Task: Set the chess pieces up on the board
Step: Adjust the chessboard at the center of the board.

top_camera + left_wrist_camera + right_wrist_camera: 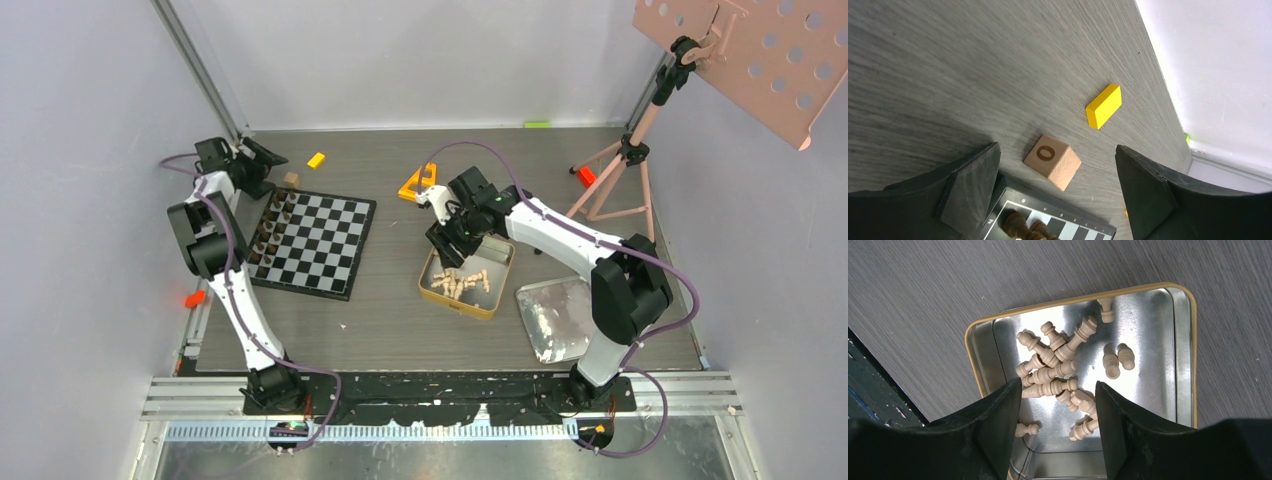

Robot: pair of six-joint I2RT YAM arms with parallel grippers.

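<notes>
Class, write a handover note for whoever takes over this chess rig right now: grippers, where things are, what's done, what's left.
Left gripper: open, empty, above the far-left corner of the board.
Right gripper: open, empty, over the gold tin.
Done: dark pieces stand in two rows along the board edge nearest the left arm.
Left: pale pieces lie loose in the tin; none on the board yet.

Lab test cell: plain walls (90, 120), bench-mounted robot arms (560, 232)
</notes>
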